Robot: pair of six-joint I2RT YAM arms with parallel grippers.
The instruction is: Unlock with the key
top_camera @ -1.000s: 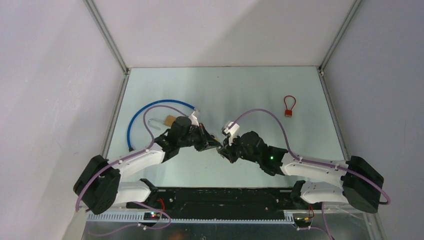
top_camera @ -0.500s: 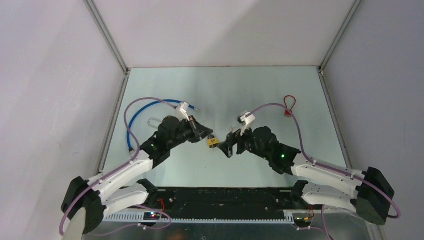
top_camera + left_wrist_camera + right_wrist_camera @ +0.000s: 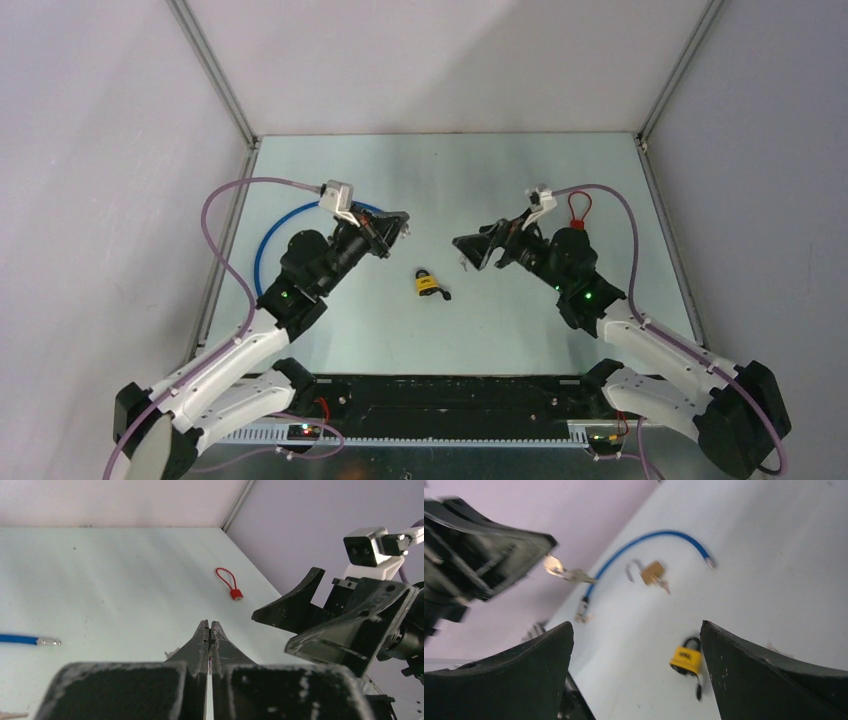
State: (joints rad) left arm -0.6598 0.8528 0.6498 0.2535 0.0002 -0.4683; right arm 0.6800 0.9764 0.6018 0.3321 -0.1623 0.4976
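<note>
A yellow padlock (image 3: 427,284) lies on the table between the two arms, also in the right wrist view (image 3: 686,660). A small black key (image 3: 443,295) sits at its underside (image 3: 698,690); the shackle looks shut. My left gripper (image 3: 403,220) hovers up and left of the padlock, jaws shut (image 3: 210,625). In the right wrist view a silver key (image 3: 570,573) sticks out from its tips. My right gripper (image 3: 478,245) hovers up and right of the padlock, open and empty (image 3: 636,627).
A brass padlock (image 3: 651,572) with its own key lies inside the curve of a blue cable (image 3: 268,245) at the left. A red cable lock (image 3: 578,212) lies at the back right, beside the right arm. Walls close in the table on three sides.
A second ago both grippers met at the yellow padlock. The right gripper has opened, the padlock lies on the table, and both arms have drawn back and up, apart.
</note>
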